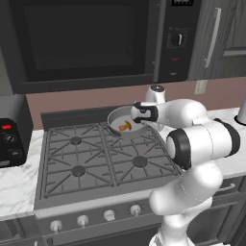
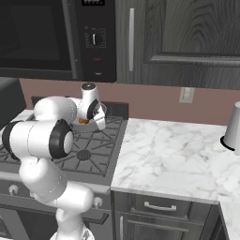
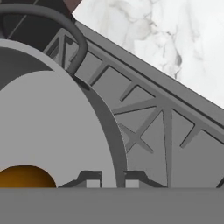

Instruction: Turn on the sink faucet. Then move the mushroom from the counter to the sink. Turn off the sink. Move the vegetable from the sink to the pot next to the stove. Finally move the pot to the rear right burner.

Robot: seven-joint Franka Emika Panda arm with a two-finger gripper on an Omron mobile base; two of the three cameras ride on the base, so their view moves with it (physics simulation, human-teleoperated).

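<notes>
The stove [image 1: 91, 163] grates carry the pot [image 1: 115, 120]; marble counter [image 2: 173, 154] bears a kettle [image 2: 233, 127]

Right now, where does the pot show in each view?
Left base view: pot on the stove's rear right burner, centre, mushroom inside.
Right base view: its rim peeks from behind the arm, left of centre.
Hand view: pot at left, pincer shut on its rim.
Shared landmark: stove grate.

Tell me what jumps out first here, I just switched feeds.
The white arm reaches over the stove, its claw shut on the rim of the pot at the rear right burner. An orange-brown mushroom lies inside the pot. A black microwave hangs above.
</notes>
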